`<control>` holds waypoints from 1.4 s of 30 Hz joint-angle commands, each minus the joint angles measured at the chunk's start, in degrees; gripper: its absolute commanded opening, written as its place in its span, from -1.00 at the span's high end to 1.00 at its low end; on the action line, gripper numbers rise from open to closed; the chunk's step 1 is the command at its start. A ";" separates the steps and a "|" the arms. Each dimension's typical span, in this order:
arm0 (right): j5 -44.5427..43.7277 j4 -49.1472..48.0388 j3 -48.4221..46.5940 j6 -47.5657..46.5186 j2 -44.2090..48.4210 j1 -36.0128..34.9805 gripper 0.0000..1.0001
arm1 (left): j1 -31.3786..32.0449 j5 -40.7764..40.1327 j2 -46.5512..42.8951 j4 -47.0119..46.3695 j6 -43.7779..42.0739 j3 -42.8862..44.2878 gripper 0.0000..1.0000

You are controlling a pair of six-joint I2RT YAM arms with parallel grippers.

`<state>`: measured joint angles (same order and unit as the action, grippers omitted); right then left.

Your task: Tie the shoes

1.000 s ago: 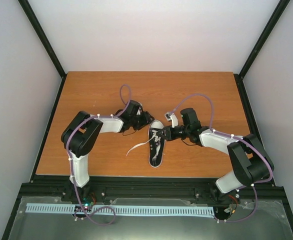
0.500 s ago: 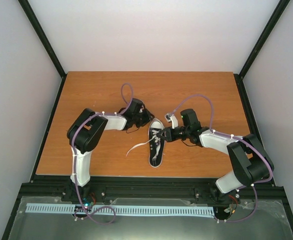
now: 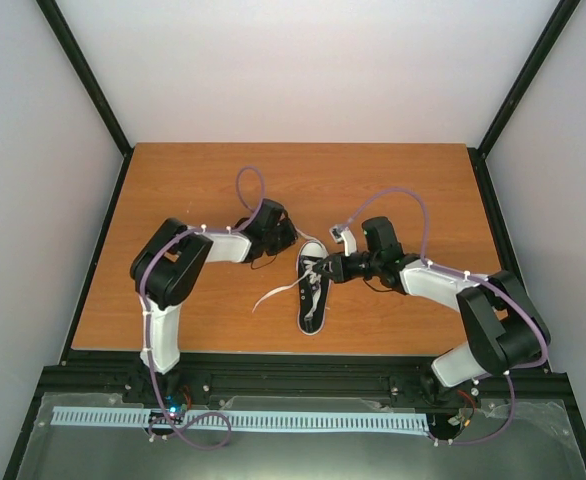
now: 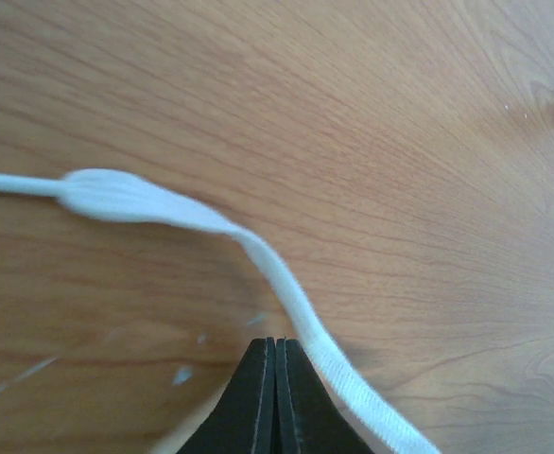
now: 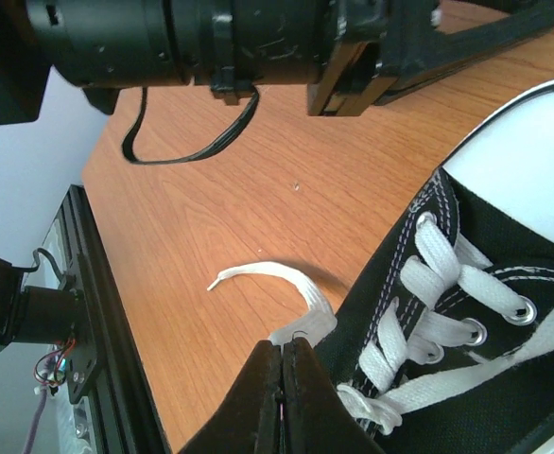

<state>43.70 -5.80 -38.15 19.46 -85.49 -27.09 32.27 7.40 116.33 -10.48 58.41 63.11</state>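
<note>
With right hand (image 5: 282,352) closed together against the white lace (image 5: 272,273) of the sneaker (image 3: 311,305) at middle of the desk (image 3: 393,180) and left hand (image 4: 277,345) closed, seemingly empty, open the left, pinch the lace end, pull slowly without dragging the sneaker.

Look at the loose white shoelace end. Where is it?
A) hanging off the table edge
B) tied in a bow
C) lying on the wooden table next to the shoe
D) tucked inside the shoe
C: the lace end lies flat on the table beside the shoe, with no bow tied.
</note>
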 commanded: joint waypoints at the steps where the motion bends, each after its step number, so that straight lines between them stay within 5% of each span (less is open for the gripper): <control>1: -0.45 -1.01 0.75 -0.35 2.03 -0.51 0.94 | -0.03 -7.45 -7.82 0.56 -3.55 -4.13 0.98; 8: -0.58 -1.09 1.11 -0.25 2.57 -0.50 0.94 | -0.14 -6.77 -17.68 4.30 -12.20 -8.90 0.94; 14: -0.32 -1.50 1.24 -0.09 2.72 -0.46 0.94 | -1.20 -0.66 -13.31 10.34 -20.56 -0.78 0.17; 22: -0.61 -1.28 1.59 -0.25 4.66 -0.49 0.94 | -1.89 4.65 -1.56 17.91 -29.86 13.31 -0.17; 29: -0.55 -1.60 1.57 -0.21 4.84 -0.46 0.94 | -2.94 6.27 4.94 25.76 -38.90 20.90 -0.21; 42: -0.48 -1.85 1.78 -0.21 4.63 -0.51 0.94 | -4.67 4.90 5.64 25.60 -43.94 18.70 -0.26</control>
<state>43.27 -6.24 -36.93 19.51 -81.49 -27.09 28.01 13.30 121.89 13.85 18.44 82.08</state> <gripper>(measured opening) 0.029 0.632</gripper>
